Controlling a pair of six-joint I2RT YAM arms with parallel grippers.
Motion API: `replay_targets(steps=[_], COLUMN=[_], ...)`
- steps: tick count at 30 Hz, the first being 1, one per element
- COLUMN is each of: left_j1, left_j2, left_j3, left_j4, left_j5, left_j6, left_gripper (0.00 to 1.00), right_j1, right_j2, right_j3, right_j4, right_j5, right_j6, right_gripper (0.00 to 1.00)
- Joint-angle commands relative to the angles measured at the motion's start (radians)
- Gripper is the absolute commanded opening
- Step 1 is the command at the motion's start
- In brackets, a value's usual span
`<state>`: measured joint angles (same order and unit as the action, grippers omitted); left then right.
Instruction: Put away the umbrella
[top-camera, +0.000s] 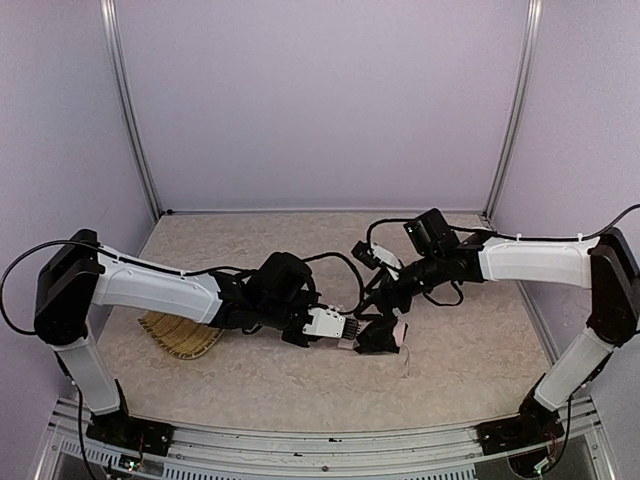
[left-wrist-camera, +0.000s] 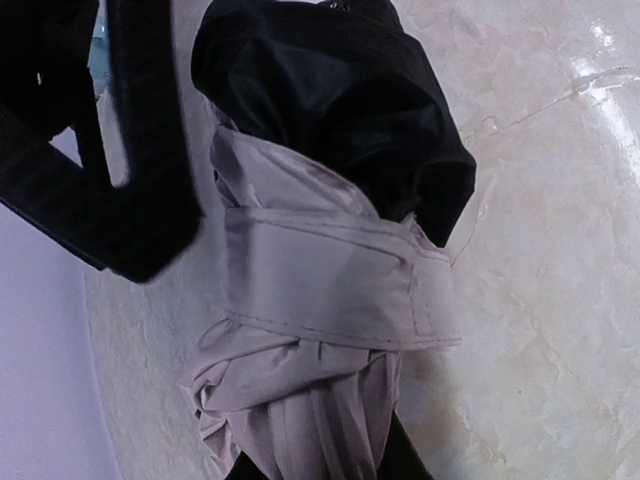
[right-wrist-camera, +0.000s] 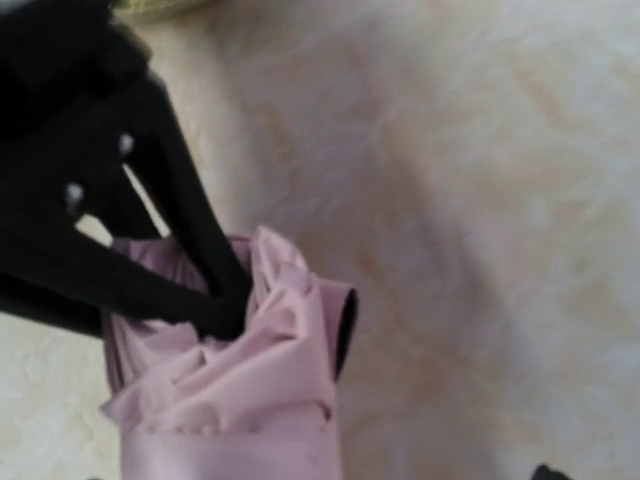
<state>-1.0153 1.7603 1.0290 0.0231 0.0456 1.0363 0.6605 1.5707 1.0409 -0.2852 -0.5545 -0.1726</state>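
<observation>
Umbrella (top-camera: 380, 338) folded into a short bundle (top-camera: 352, 338), lying low near the middle of the table (top-camera: 470, 370), between my two grippers; from the top camera its long axis runs roughly left to right, in line with the left gripper. On the left wrist feed the umbrella (left-wrist-camera: 330, 290) points away from that camera, with the black lining (left-wrist-camera: 330, 100) bunched at the far end, the pink folds gathered at the near end, and a pink strap (left-wrist-camera: 330, 270) wrapped flat around the middle. The left pincer looks closed around the near end, though I see only dark slivers of it at the bottom edge of that feed, where the bundle is cut off. A blurred black finger (left-wrist-camera: 140, 200) crosses the upper left there, and I take it for the other arm's. The right gripper (top-camera: 390, 318) comes down on the bundle from above; on its wrist feed the right gripper (right-wrist-camera: 225, 305) has its two fingers spread wide, while the left gripper's fingers pinch a fold of the pink canopy (right-wrist-camera: 250, 400). That feed is soft, so I cannot make out the shaft or handle. The straw tray (top-camera: 185, 335) lies well to the left, half hidden under the left arm.
</observation>
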Motion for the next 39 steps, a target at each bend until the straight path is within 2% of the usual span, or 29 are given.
replay_targets(steps=[1,2,3,5,8,11,14,16,19,21,24,28,34,39], left_j1=[0.066,0.099,0.131,0.201,0.243,0.248,0.253,0.262,0.276,0.281,0.289,0.291,0.294,0.294], left_j2=[0.085,0.132,0.178,0.255,0.324,0.364,0.427,0.457,0.47,0.471,0.488,0.511,0.539,0.569], left_j3=[0.2,0.287,0.398,0.504,0.539,0.513,0.513,0.519,0.515,0.516,0.528,0.538,0.557,0.59], left_j4=[-0.163,-0.264,-0.376,-0.547,-0.662,-0.699,-0.734,-0.751,-0.754,-0.762,-0.789,-0.822,-0.857,-0.944], left_j5=[0.102,0.158,0.275,0.481,0.701,0.814,0.88,0.919,0.966,0.966,0.971,0.975,0.979,0.985], left_j6=[-0.204,-0.289,-0.341,-0.422,-0.513,-0.586,-0.672,-0.707,-0.729,-0.742,-0.737,-0.714,-0.693,-0.622], left_gripper=[0.0,0.0,0.0,0.0,0.0,0.0,0.0,0.0,0.0,0.0,0.0,0.0,0.0,0.01], right_j1=[0.001,0.0,-0.002,-0.011,-0.019,-0.011,0.096,0.197,0.32,0.349,0.353,0.354,0.352,0.322], right_j2=[0.029,0.01,-0.023,-0.081,-0.171,-0.25,-0.328,-0.37,-0.384,-0.344,-0.238,-0.101,0.076,0.161], right_j3=[0.031,0.023,0.017,0.006,-0.02,-0.088,-0.224,-0.333,-0.474,-0.492,-0.429,-0.355,-0.258,-0.192], right_j4=[-0.032,-0.016,0.0,0.029,0.074,0.134,0.25,0.345,0.496,0.534,0.497,0.414,0.308,0.242], right_j5=[-0.024,0.018,0.069,0.16,0.265,0.347,0.432,0.483,0.578,0.635,0.684,0.671,0.67,0.666], right_j6=[-0.013,0.006,0.024,0.051,0.068,0.017,-0.143,-0.304,-0.548,-0.629,-0.661,-0.714,-0.71,-0.636], right_gripper=[0.91,0.9,0.9,0.92,0.94,0.92,0.9,0.9,0.95,0.99,1.0,1.0,0.93,0.87])
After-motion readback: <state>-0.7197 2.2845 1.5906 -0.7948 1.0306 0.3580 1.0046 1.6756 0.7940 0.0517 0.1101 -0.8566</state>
